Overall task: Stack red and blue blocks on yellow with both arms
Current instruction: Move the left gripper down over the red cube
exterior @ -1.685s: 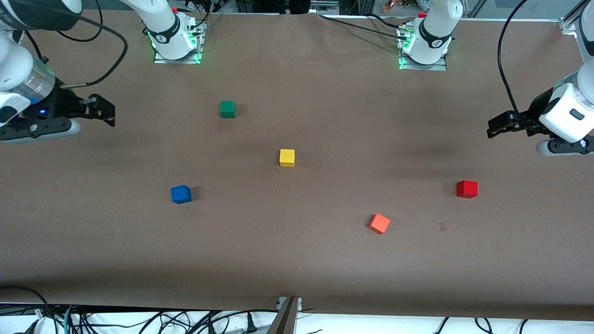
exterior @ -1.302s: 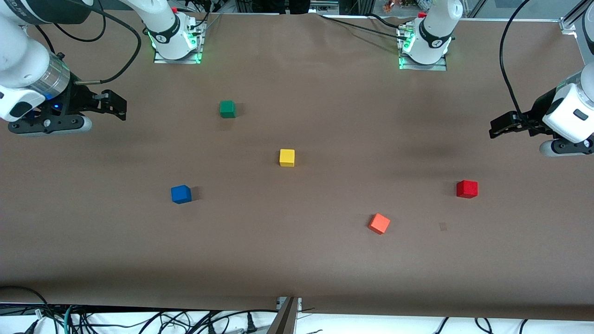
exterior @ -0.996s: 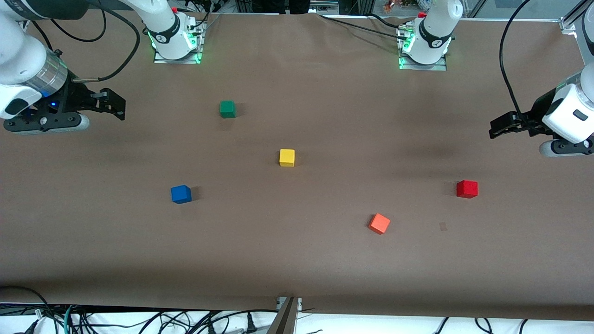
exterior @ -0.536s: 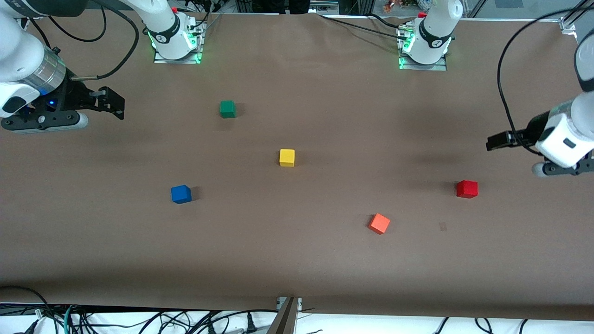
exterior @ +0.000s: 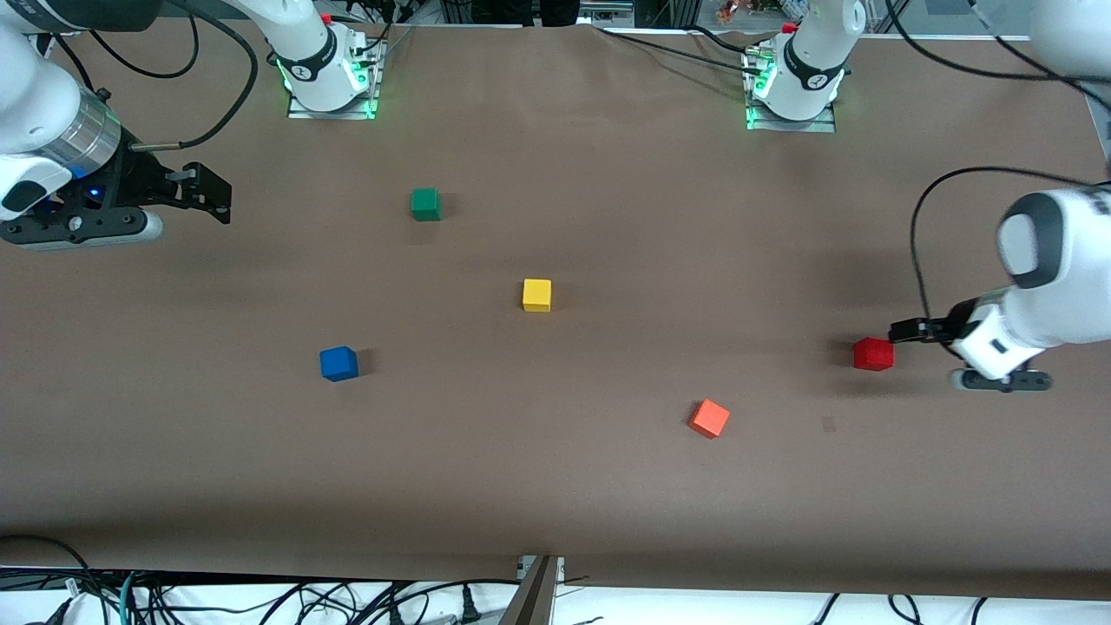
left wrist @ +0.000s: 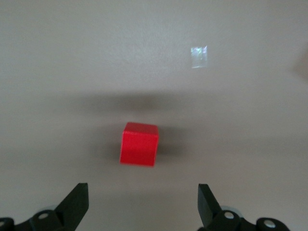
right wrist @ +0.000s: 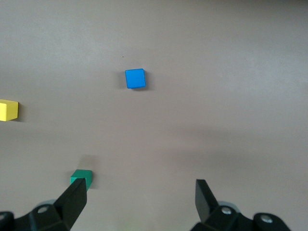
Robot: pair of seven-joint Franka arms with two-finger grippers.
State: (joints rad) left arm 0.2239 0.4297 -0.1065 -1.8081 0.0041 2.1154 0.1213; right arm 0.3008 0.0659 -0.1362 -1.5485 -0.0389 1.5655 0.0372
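The red cube (exterior: pixel 872 354) sits on the brown table toward the left arm's end; it also shows in the left wrist view (left wrist: pixel 139 144). My left gripper (exterior: pixel 904 331) is open and empty, still well above the table, coming down toward the red cube, not touching it (left wrist: pixel 142 198). The blue cube (exterior: pixel 338 363) sits toward the right arm's end and shows in the right wrist view (right wrist: pixel 135 78). The yellow cube (exterior: pixel 536 295) stands alone mid-table (right wrist: pixel 8 109). My right gripper (exterior: pixel 211 193) is open and empty, held high over the right arm's end of the table (right wrist: pixel 139 193).
A green cube (exterior: pixel 425 204) sits farther from the front camera than the yellow one. An orange cube (exterior: pixel 709 418) lies nearer to the camera, between the yellow and red cubes. A small patch of tape (exterior: pixel 828 424) lies by the red cube.
My left gripper has come down and in from the table's end toward the red cube. My right gripper has barely moved. No cube has moved.
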